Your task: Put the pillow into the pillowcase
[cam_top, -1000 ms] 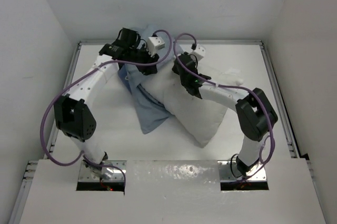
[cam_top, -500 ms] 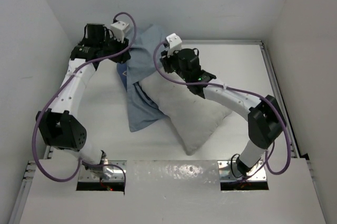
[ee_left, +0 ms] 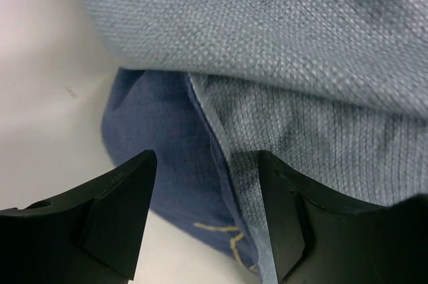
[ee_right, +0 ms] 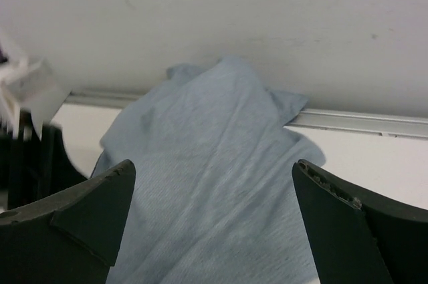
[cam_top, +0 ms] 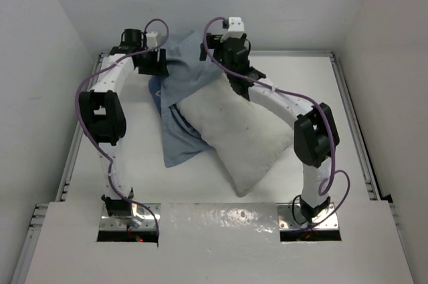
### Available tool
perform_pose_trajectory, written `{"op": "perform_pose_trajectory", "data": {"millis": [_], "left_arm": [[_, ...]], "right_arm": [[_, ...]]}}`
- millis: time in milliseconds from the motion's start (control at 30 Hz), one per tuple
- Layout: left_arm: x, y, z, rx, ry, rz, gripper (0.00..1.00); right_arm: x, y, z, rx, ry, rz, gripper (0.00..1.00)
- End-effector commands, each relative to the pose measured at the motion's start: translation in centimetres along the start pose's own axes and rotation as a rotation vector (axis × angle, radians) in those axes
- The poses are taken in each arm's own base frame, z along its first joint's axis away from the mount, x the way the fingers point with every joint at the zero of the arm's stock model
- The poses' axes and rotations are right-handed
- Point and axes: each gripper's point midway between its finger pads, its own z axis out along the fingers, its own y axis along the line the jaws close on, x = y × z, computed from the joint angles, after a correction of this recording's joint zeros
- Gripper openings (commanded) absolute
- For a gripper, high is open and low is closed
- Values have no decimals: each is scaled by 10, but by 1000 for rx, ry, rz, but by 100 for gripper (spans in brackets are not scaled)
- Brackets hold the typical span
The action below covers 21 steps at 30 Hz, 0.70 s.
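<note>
One pillowcase (cam_top: 182,77) drapes over the pillow (cam_top: 241,137)'s far end.

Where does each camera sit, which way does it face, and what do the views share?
Top external: above and behind the bases, looking down at the table; left arm, right arm, pillow and pillowcase show.
Left wrist: on the left arm, close against the pillowcase's seam; left gripper with parted fingers frames it.
Right wrist: on the right arm, facing the back wall over the cloth; right gripper wide open.
Shared: all three show the pillowcase.
</note>
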Motion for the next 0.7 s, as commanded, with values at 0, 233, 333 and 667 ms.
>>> {"op": "perform_pose_trajectory", "data": {"millis": [0, 233, 333, 667], "left_arm": [[-39, -18, -11, 68, -110, 6, 61], [-42, -24, 4, 125, -132, -8, 50], [-31, -22, 14, 137, -102, -15, 32], [-50, -32, -2, 188, -150, 49, 0]], "right_arm": [[-8, -39, 21, 86, 2, 178, 99], [84, -36, 13, -19, 250, 230, 99], [121, -30, 4, -63, 350, 272, 99], [78, -19, 12, -232, 310, 483, 0]]}}
